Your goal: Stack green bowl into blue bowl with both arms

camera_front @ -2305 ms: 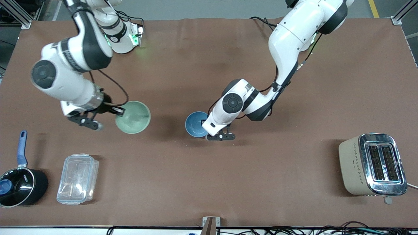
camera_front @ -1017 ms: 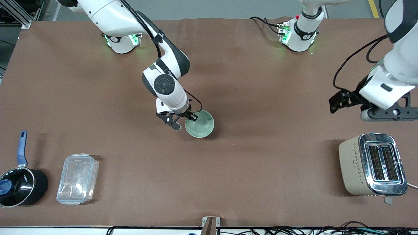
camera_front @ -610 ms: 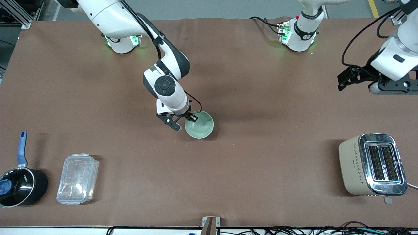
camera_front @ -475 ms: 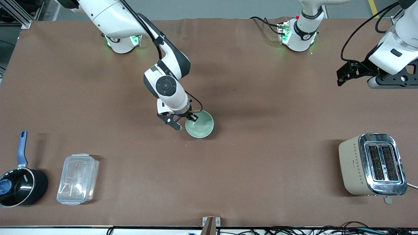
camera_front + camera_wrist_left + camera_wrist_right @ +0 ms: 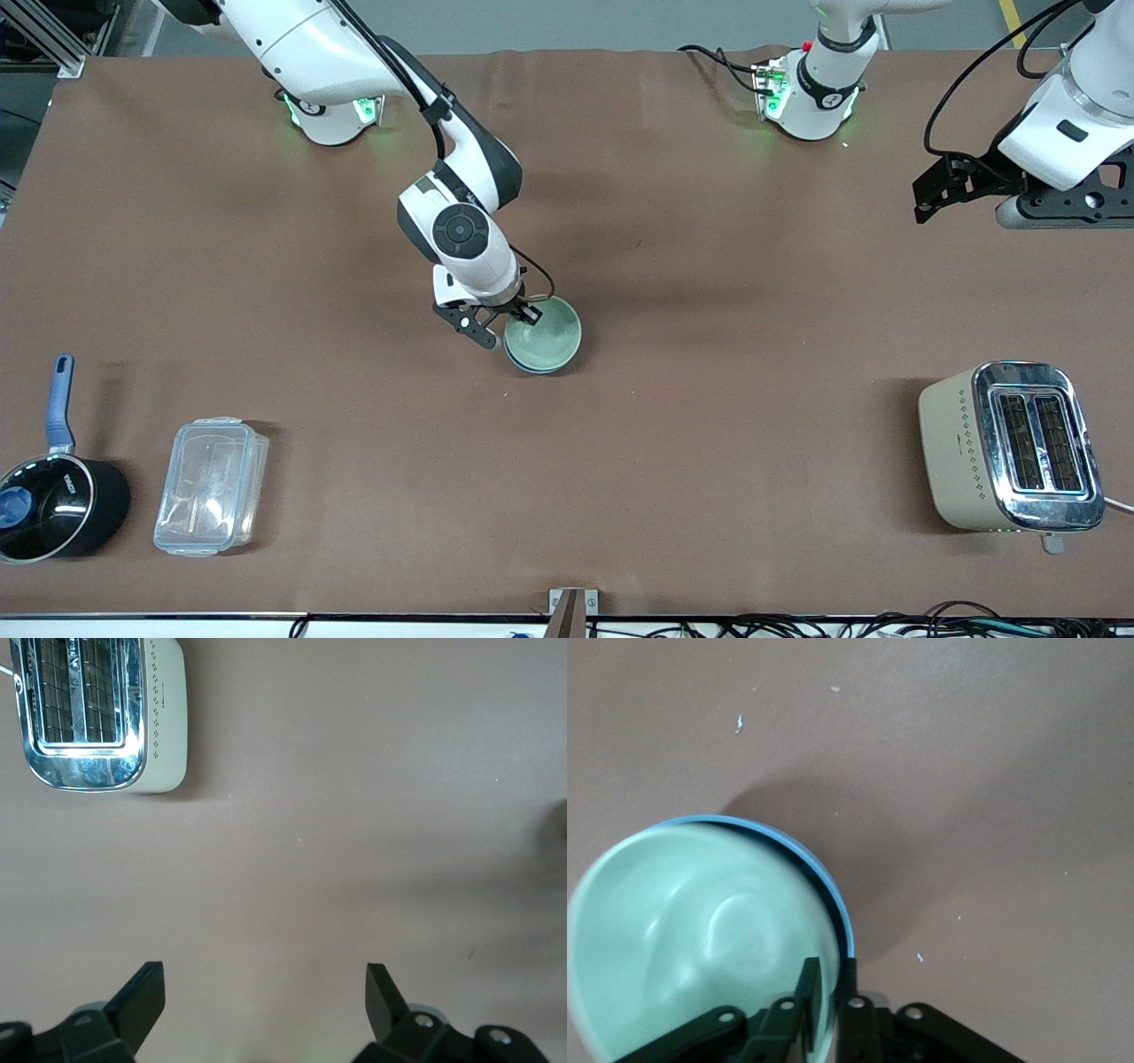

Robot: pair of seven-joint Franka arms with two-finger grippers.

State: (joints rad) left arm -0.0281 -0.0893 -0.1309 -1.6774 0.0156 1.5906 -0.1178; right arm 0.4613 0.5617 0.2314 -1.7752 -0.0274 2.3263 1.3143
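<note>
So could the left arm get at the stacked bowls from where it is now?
Probably yes. The left gripper hangs open above bare table toward its own end, and nothing stands between it and the green bowl, though the right gripper grips that rim.

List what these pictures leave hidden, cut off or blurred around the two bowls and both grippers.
- Blue bowl: both views show only a rim sliver; the green bowl nested in it hides the rest.
- Right gripper: the right wrist view's edge cuts off its body; one finger stands inside and one outside the bowls' rims.
- Left gripper: open over bare table; the left wrist view's edge cuts off its body.
- Green bowl's rim: blurred in the right wrist view.
</note>
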